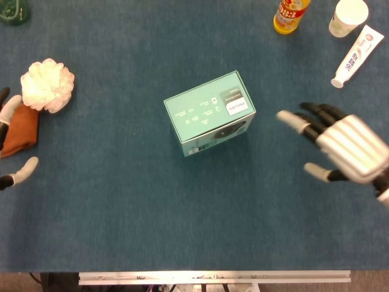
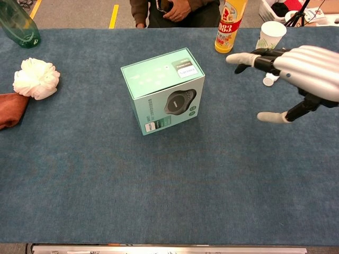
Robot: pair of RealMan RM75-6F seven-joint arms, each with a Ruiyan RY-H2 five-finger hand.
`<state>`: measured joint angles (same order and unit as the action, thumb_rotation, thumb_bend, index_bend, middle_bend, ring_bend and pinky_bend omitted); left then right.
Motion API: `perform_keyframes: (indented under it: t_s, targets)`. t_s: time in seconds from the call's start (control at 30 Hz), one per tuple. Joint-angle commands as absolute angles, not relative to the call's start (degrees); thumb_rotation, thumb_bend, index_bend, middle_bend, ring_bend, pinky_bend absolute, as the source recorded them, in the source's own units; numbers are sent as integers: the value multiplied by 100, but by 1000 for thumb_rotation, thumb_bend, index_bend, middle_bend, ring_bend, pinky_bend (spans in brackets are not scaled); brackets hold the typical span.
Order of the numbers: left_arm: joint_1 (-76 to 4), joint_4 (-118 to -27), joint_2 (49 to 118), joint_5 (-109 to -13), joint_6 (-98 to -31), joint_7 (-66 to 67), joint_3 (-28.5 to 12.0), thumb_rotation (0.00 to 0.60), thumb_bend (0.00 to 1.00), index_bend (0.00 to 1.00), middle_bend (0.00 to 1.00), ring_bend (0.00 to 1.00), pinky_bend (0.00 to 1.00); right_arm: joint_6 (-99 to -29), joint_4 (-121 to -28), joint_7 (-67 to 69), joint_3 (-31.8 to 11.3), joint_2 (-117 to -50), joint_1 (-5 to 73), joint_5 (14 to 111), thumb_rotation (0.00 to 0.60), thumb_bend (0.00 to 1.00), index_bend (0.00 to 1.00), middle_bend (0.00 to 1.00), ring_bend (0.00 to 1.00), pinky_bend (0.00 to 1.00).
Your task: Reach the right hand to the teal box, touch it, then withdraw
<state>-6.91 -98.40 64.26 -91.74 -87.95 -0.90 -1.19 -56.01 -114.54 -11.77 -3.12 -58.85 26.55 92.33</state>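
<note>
The teal box (image 1: 209,114) stood near the middle of the blue table (image 1: 121,213), its top bearing a small white label at the right corner and its front face showing a dark round device. The right hand (image 1: 343,148) hovered to the box's right, apart from it, palm down with the fingers spread wide and reaching toward the box, the thumb held out separately nearer the table's front edge; it held nothing. In the chest view the same hand (image 2: 296,66) hung above the table, its fingertips (image 2: 233,58) level with the box's top and not touching it.

Only the fingertips of the left hand (image 1: 12,140) showed at the left border, spread and empty, beside a rust-brown cloth (image 1: 21,129) and a white mesh sponge (image 1: 47,85).

At the far right edge stood an orange bottle (image 2: 229,25) with a red label, and beside it a white paper cup (image 2: 270,37) whose contents could not be seen. A toothpaste tube (image 1: 358,56) lay just beside the cup. A green bottle (image 2: 19,24) stood at the far left corner.
</note>
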Motion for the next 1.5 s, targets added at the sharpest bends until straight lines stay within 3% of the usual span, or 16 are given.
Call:
perform_keyframes:
  t_s: [0.03, 0.43, 0.73, 1.17, 1.5]
  targets:
    - [-660, -9843, 6410, -9208, -8818, -93, -83, 600, 199, 56, 0, 0, 174, -5186, -11495, -1347, -362, -6156, 2934, 8989, 600, 217, 34, 221, 110, 205]
    - [-666, -9905, 6431, -9285, -8792, -8, -67, 600, 199, 56, 0, 0, 173, -4336, -11283, -1799, -342, -6874, 3547, 8128, 600, 218, 34, 221, 110, 213]
    - [-662, -9889, 6439, -9268, -8783, 21, -79, 600, 199, 56, 0, 0, 173, -4142, -10917, -2244, -366, -7522, 3919, 7397, 600, 217, 35, 221, 111, 213]
    - [-649, -9825, 6435, -9209, -8767, -1, -99, 600, 199, 56, 0, 0, 173, -4354, -10573, -2764, -378, -8112, 4297, 6568, 600, 217, 34, 221, 110, 213]
    - [-639, -9801, 6433, -9233, -8780, -17, -93, 600, 199, 56, 0, 0, 173, -4500, -10621, -2783, -204, -8080, 4371, 6456, 600, 217, 34, 221, 110, 213]
